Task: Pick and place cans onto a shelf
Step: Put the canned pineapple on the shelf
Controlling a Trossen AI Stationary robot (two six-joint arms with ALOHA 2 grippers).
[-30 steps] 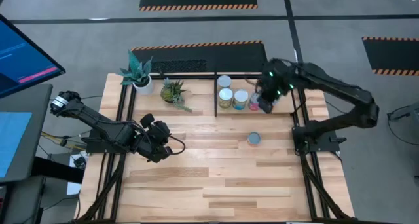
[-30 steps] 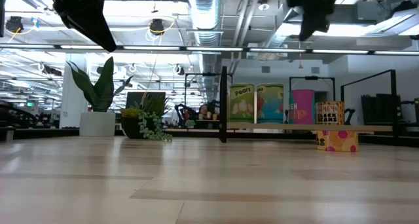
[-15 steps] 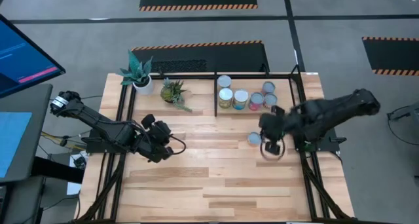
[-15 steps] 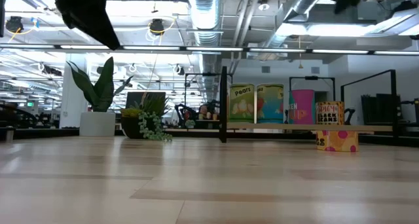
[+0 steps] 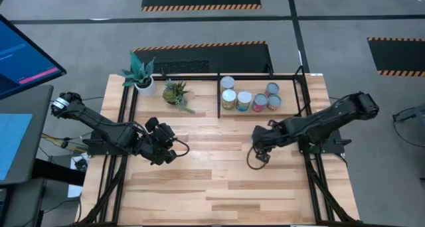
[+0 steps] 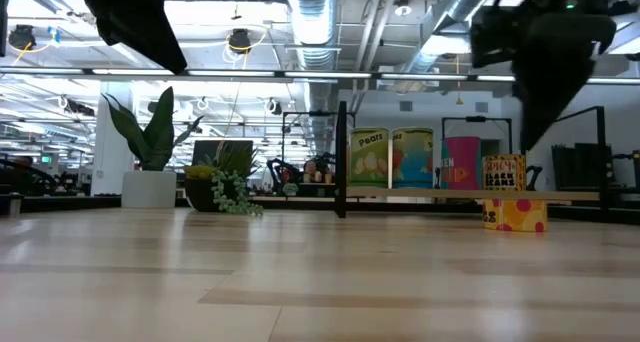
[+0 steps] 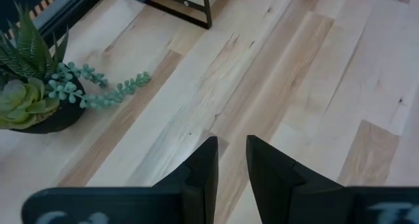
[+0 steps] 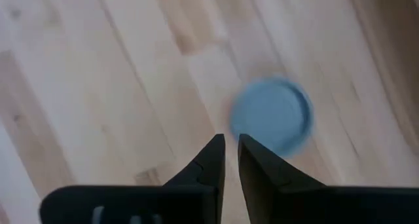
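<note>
Several cans (image 5: pixel 244 99) stand on the shelf (image 5: pixel 219 94) at the back right; the low view shows them side by side (image 6: pixel 412 159) on its wood base. One more can (image 6: pixel 515 214), yellow with pink dots, stands upright on the table in front of the shelf. Its pale blue top (image 8: pixel 272 116) shows just ahead of my right gripper (image 8: pixel 232 145). That gripper (image 5: pixel 259 149) hangs above it, shut and empty, and hides the can in the high view. My left gripper (image 5: pixel 174 149) waits left of centre, shut with nothing between its fingers (image 7: pixel 230 152).
Two potted plants (image 5: pixel 141 74) (image 5: pixel 175 92) stand at the table's back left, the smaller one trailing a green strand (image 7: pixel 98 96). Black frame rails (image 5: pixel 312 174) run along both table sides. Bare wood (image 5: pixel 212 187) lies in the middle and toward the near edge.
My right gripper has swung away from the shelf toward the table's near edge, then a little left, and has sunk and tipped further downward. It now hangs over the loose can. The cans have stayed where they were.
</note>
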